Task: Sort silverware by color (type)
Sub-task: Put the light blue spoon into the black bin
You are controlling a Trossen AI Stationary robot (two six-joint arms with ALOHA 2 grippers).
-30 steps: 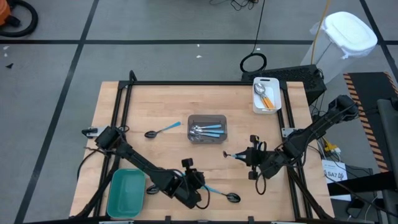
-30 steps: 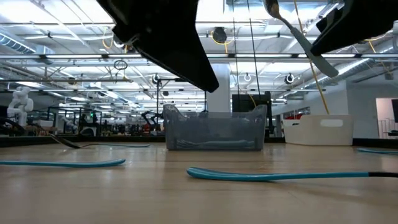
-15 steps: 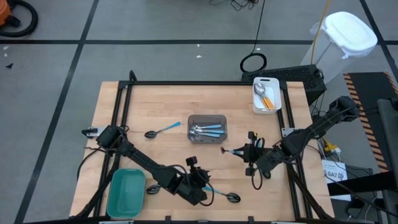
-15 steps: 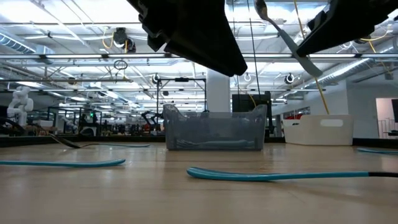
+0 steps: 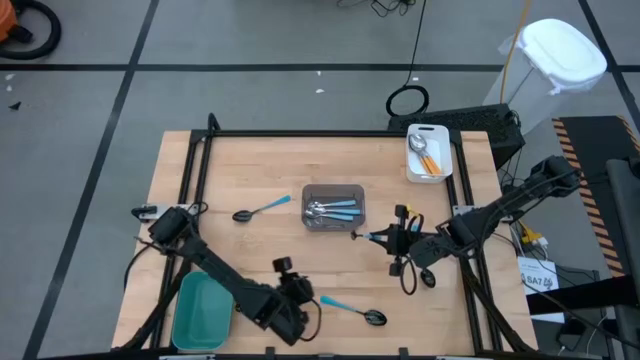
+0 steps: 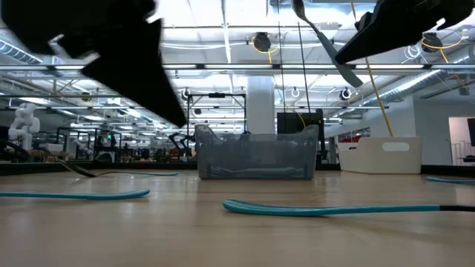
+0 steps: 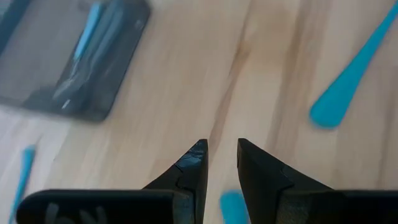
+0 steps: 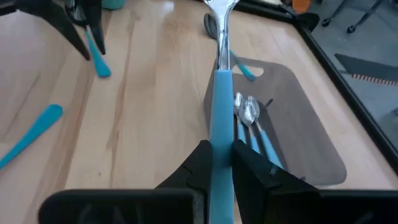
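Blue-handled spoons lay on the wood, others in the grey tray, orange-handled ones in the white tray.

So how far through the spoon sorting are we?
Done: several blue-handled spoons lie in the grey bin, orange-handled ones in the white tray. In hand: the right gripper holds a blue-handled silver spoon near the grey bin. Left: four blue-handled spoons on the table; the left gripper hovers empty.
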